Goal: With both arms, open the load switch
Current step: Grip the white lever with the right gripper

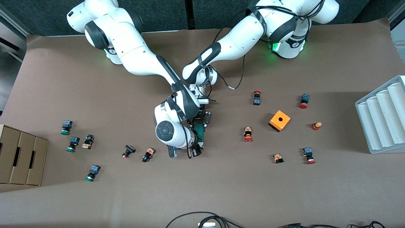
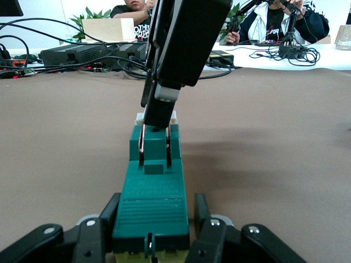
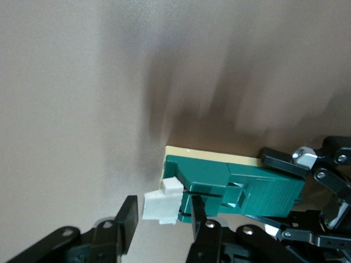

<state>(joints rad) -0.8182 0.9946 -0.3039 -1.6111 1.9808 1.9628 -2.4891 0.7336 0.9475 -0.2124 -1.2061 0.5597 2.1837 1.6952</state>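
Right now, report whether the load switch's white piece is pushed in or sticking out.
Sticking out. In the right wrist view the white sliding piece juts past the end of the load switch, between the right gripper fingers; the left gripper clamps the body.

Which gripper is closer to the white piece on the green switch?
Right. The right gripper straddles the white piece at one end of the switch, not yet closed on it; the left gripper clamps the switch's other end.

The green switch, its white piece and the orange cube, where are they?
green switch [image 2: 151, 205]: left wrist view, on its ribbed top.
white piece [image 3: 162, 207]: right wrist view, on its side face.
orange cube [image 1: 279, 120]: front view, on its top, beside the hole.
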